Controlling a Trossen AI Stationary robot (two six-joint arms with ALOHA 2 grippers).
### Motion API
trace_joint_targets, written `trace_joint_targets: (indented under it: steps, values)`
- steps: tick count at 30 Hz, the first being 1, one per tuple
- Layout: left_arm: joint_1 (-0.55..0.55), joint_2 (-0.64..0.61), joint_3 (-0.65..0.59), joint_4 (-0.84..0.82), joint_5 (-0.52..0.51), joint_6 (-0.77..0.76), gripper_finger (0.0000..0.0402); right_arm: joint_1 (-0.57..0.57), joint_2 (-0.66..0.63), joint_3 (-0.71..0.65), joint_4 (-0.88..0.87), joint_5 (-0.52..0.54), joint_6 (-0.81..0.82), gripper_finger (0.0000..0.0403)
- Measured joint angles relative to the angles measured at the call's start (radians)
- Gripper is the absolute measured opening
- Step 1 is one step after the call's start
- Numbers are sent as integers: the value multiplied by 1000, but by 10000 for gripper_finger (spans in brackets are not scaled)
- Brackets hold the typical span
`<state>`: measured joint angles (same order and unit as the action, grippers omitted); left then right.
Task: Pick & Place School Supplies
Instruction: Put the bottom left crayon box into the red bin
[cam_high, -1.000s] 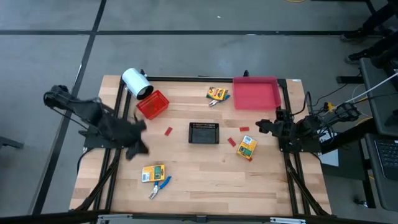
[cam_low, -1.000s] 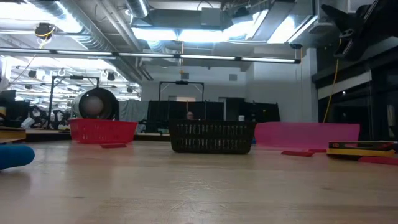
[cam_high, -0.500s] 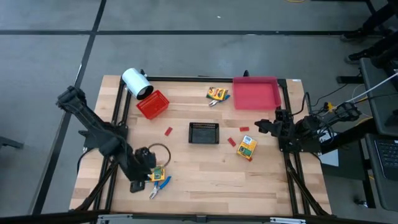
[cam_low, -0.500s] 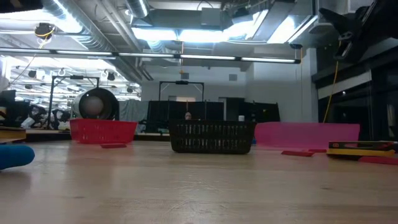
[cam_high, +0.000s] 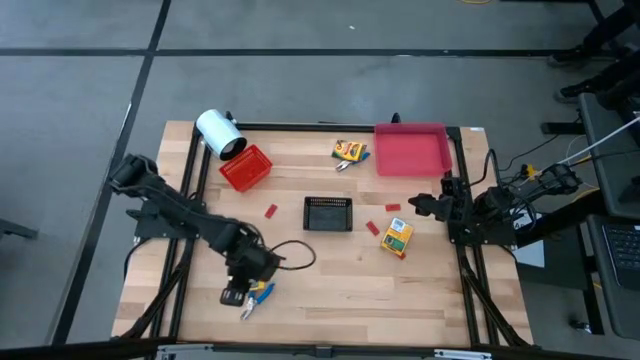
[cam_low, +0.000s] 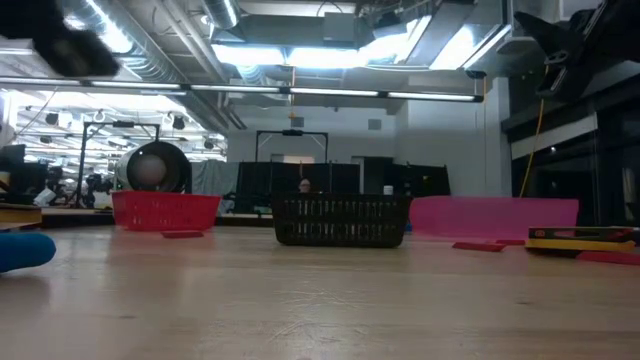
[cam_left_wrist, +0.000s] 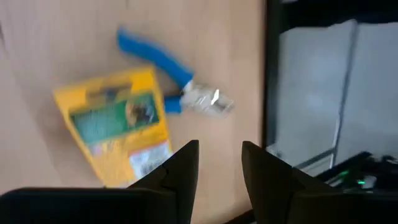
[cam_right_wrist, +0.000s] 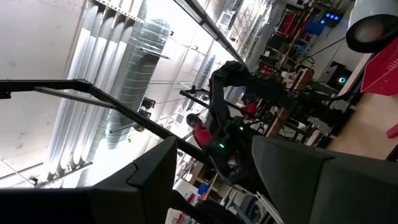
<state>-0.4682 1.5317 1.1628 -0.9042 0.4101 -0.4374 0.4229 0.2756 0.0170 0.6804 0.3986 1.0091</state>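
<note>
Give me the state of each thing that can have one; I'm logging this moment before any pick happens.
Left end effector: open, empty, above the yellow box near the front edge.
Right end effector: open, empty, waiting at the right edge.
Yellow box: flat on the table, ungripped.
Blue-handled pliers: flat beside that box.
Black tray: looks empty.
Pink-red tray: looks empty.
White roll: on its side.
</note>
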Motion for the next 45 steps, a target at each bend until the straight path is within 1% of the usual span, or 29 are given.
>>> trace_joint_targets:
  steps: [3, 5, 7, 10, 12, 15, 18, 21, 26, 32, 37, 40, 45]
  values:
    - [50, -20, 53, -19, -27, 72, 119, 0, 0, 0, 0, -18, -17, 215]
    - [83, -31, 66, -51, -27, 121, 120, 0, 0, 0, 0, -23, -25, 215]
    - [128, -34, 66, -51, 34, 147, 120, 0, 0, 0, 0, -26, -38, 215]
    - [229, -30, 48, -28, 202, 180, 120, 0, 0, 0, 0, -38, -56, 215]
    - [296, -12, 29, -34, 271, 188, 120, 0, 0, 0, 1, -52, -67, 215]
    - [373, 13, 24, -44, 330, 260, 120, 0, 0, 0, 1, -67, -75, 215]
    - [421, 36, 25, -43, 324, 333, 117, 0, 0, 0, 2, -74, -75, 215]
    - [437, 68, 25, -48, 317, 392, 114, 0, 0, 0, 3, -75, -82, 215]
    - [453, 159, 19, -42, 321, 422, 114, 0, 0, 0, 1, -75, -82, 215]
    - [448, 210, -33, -41, 326, 513, 111, 0, 0, 0, 1, -79, -80, 215]
    - [437, 208, -86, -29, 342, 520, 100, 0, 0, 0, 0, -78, -78, 215]
    - [429, 208, -130, 24, 374, 500, 96, 0, 0, 0, 0, -78, -78, 215]
    - [429, 208, -179, 96, 380, 450, 95, 0, 0, 0, 0, -73, -78, 215]
